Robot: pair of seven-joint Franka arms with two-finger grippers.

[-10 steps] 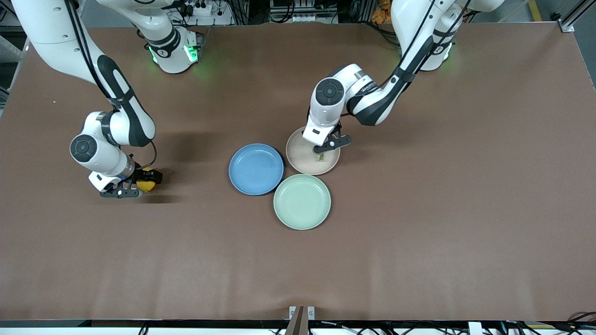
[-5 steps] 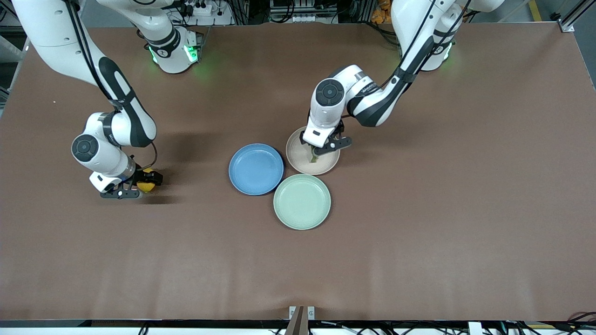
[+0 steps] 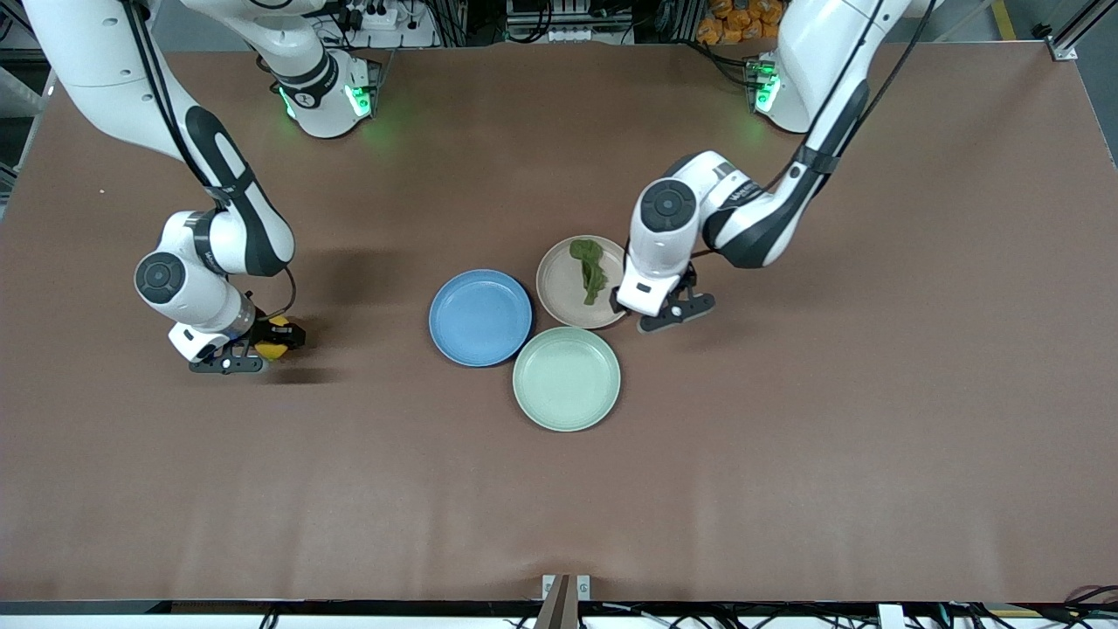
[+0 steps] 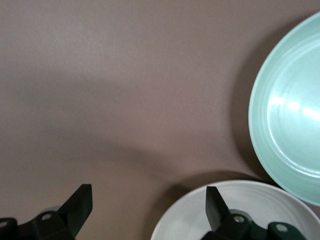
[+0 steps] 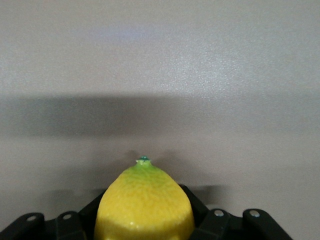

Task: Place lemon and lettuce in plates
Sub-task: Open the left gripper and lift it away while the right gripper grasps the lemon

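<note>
You will find the lettuce (image 3: pixel 589 267) lying in the beige-pink plate (image 3: pixel 559 301): a dark green, wrinkled, elongated leaf, bunched at the end away from the front camera and tapering toward the plate's middle. It lies free, with nothing gripping it.

Take the beige-pink plate as your reference. The blue plate (image 3: pixel 480 317) sits just beside it toward the right arm's end of the desk (image 3: pixel 786 454), their rims about touching, and carries nothing. The mint-green plate (image 3: pixel 567 378) lies nearer the front camera, its rim against both.

The left hand (image 3: pixel 664 313) is just off the beige-pink plate's rim on the left arm's side. Its fingers (image 4: pixel 80 202) are spread wide with nothing between them; in the left wrist view one finger is over the plate's rim and the other over bare desk.

The lemon (image 3: pixel 272 348) is well apart from the beige-pink plate, toward the right arm's end of the desk. It is bright yellow and oval, with a greenish tip carrying a small dark stub in the right wrist view. The right hand (image 3: pixel 247 354) is pinching it, down at the desk surface; whether the lemon touches the desk you cannot tell.
</note>
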